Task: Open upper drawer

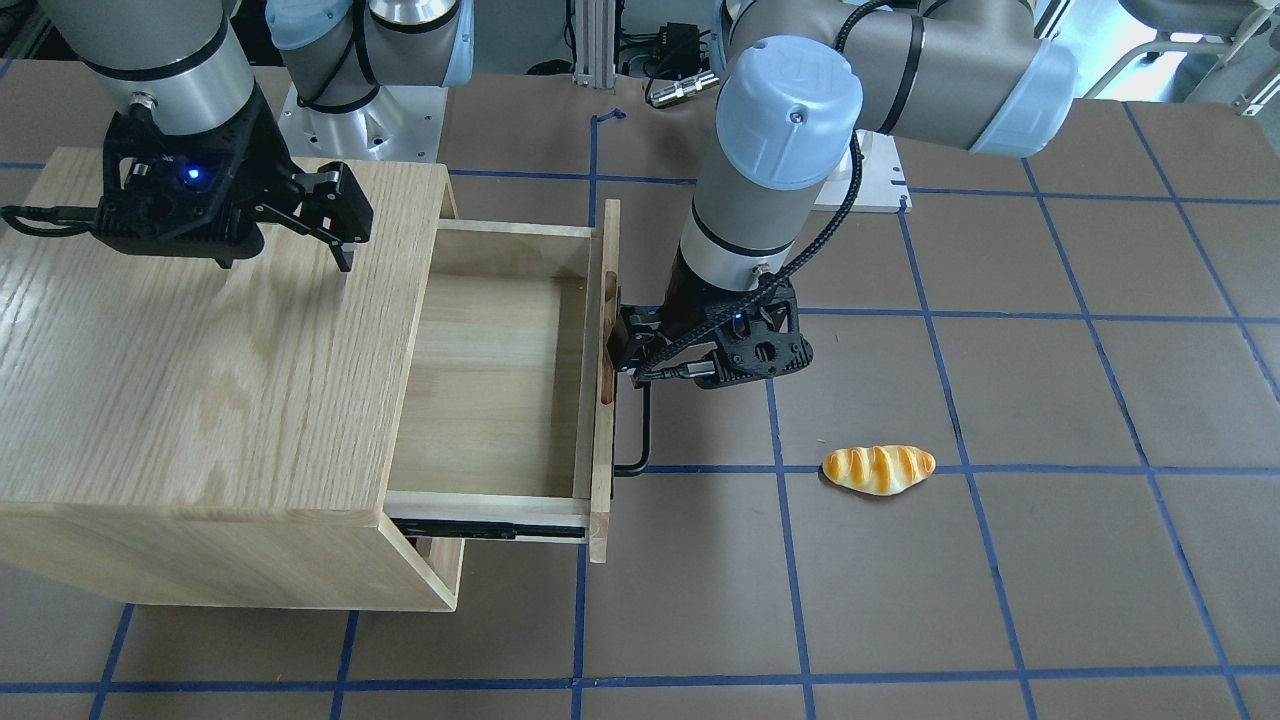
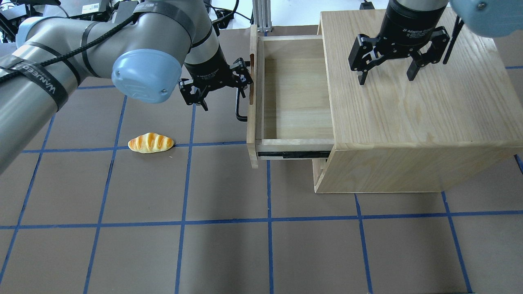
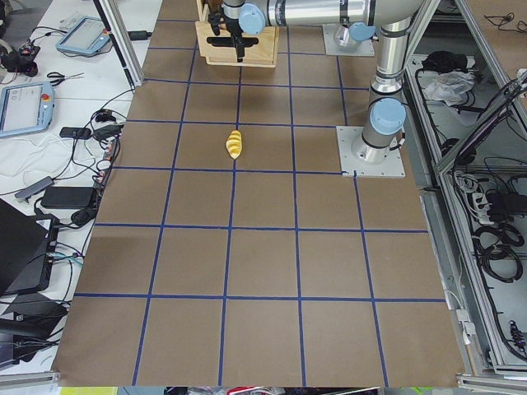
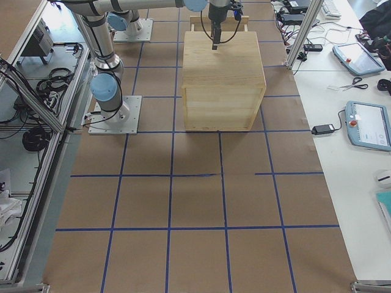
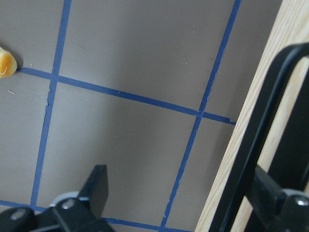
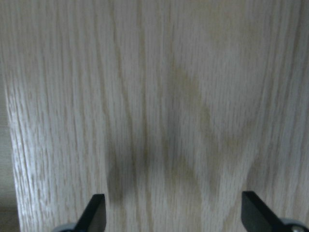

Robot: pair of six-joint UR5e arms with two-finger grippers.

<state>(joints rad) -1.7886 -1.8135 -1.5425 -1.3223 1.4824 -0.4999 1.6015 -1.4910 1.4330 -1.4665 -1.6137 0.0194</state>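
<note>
The upper drawer (image 2: 298,98) is light oak and stands pulled far out of the oak cabinet (image 2: 408,114), with its inside bare. Its front panel (image 2: 253,122) carries a long black bar handle (image 2: 239,110). My left gripper (image 2: 222,92) is open at that front panel, with the handle (image 5: 256,140) between its spread fingers: one finger sits by the panel, the other (image 5: 94,186) is out over the table. In the front view the left gripper (image 1: 625,350) is against the drawer front (image 1: 603,400). My right gripper (image 2: 387,75) is open and empty, hovering just over the cabinet top (image 6: 159,96).
A toy bread roll (image 2: 150,143) lies on the brown table to the drawer's open side; it also shows in the front view (image 1: 878,468). The table (image 2: 229,245) is gridded with blue tape. The cabinet's lower front (image 2: 322,171) sits under the drawer.
</note>
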